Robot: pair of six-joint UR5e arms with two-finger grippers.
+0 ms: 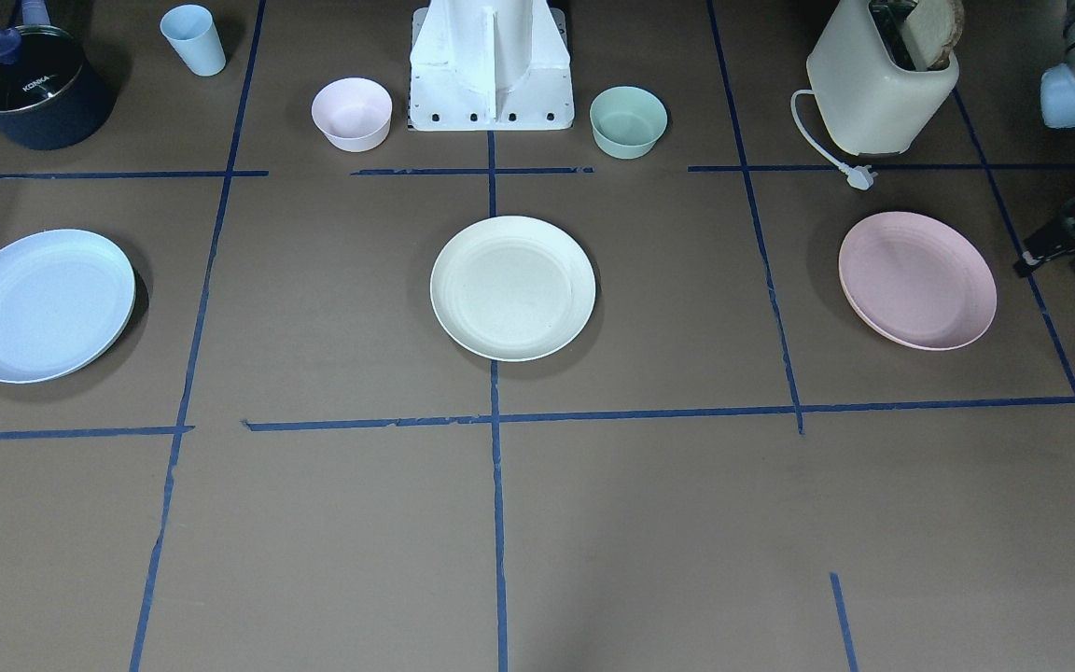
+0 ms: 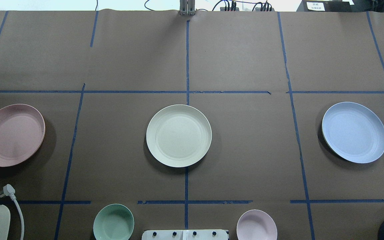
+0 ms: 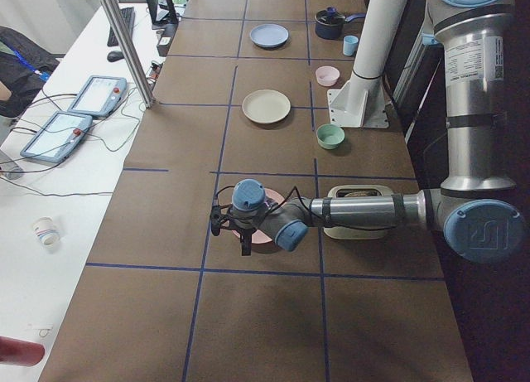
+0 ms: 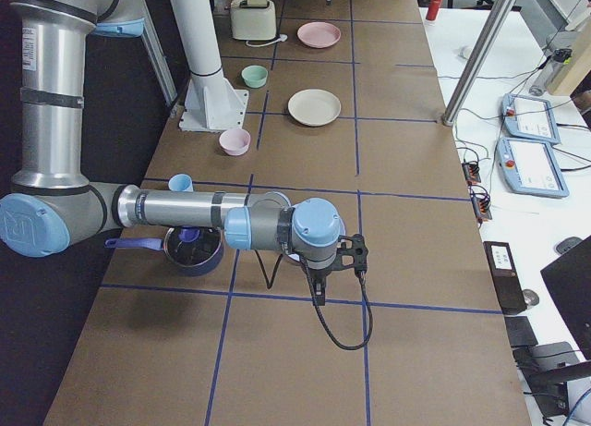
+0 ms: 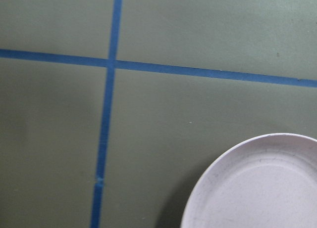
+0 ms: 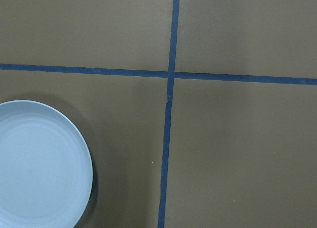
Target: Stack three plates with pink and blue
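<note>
Three equal plates lie apart in a row on the brown table. The pale pink plate (image 1: 917, 280) is on my left side, the cream-white plate (image 1: 512, 287) in the middle and the pale blue plate (image 1: 43, 305) on my right side. My left gripper (image 3: 240, 241) hangs above the pink plate's outer edge, whose rim shows in the left wrist view (image 5: 257, 183). My right gripper (image 4: 319, 292) hangs near the blue plate, which shows in the right wrist view (image 6: 39, 163). No fingers show in the wrist views. Both grippers are open.
Near the robot base (image 1: 491, 70) stand a small pink bowl (image 1: 352, 113) and a small green bowl (image 1: 628, 120). A cream toaster (image 1: 883, 79) with its plug (image 1: 859, 177) is behind the pink plate. A dark pot (image 1: 29, 84) and a blue cup (image 1: 193, 39) are behind the blue plate.
</note>
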